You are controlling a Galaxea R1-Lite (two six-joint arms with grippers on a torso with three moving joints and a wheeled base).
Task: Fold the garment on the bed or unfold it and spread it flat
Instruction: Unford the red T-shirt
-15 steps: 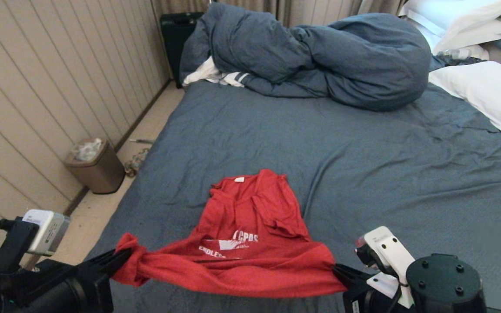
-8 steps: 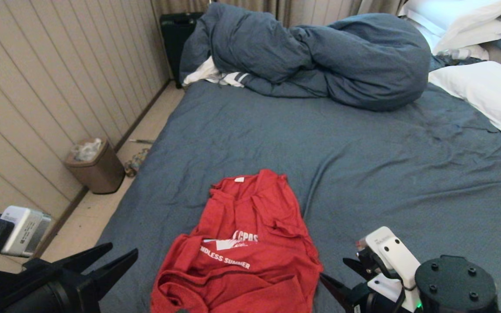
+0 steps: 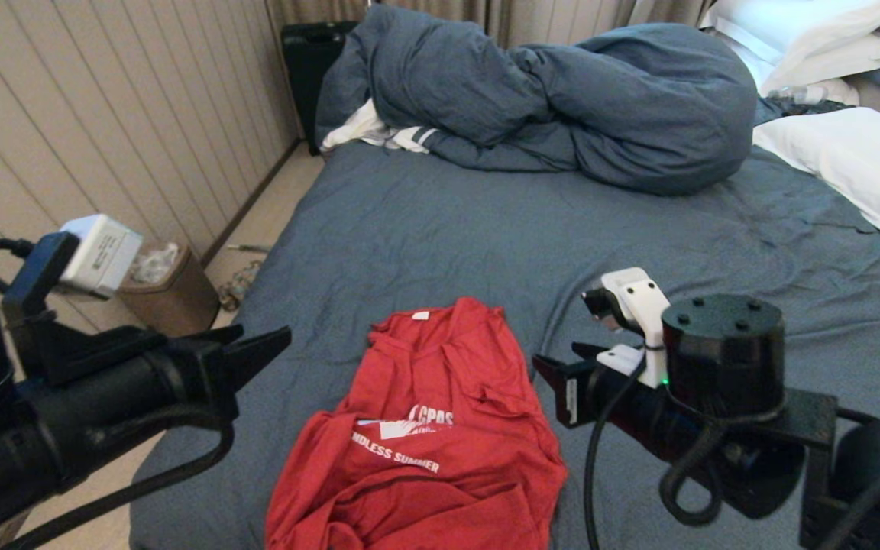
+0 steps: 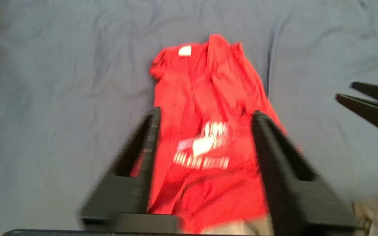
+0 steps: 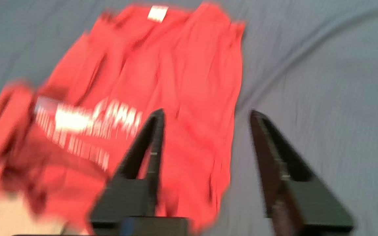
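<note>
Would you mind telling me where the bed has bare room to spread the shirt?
Bare sheet lies between the garment and the bunched duvet, and rightward toward the pillow. The far end of the bed is crowded.

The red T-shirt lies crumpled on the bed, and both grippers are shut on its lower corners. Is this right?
Not quite. The red T-shirt does lie crumpled on the bed, but neither gripper holds it. The left gripper and the right gripper are both open and above the cloth, as the two wrist views show; the head view agrees.
</note>
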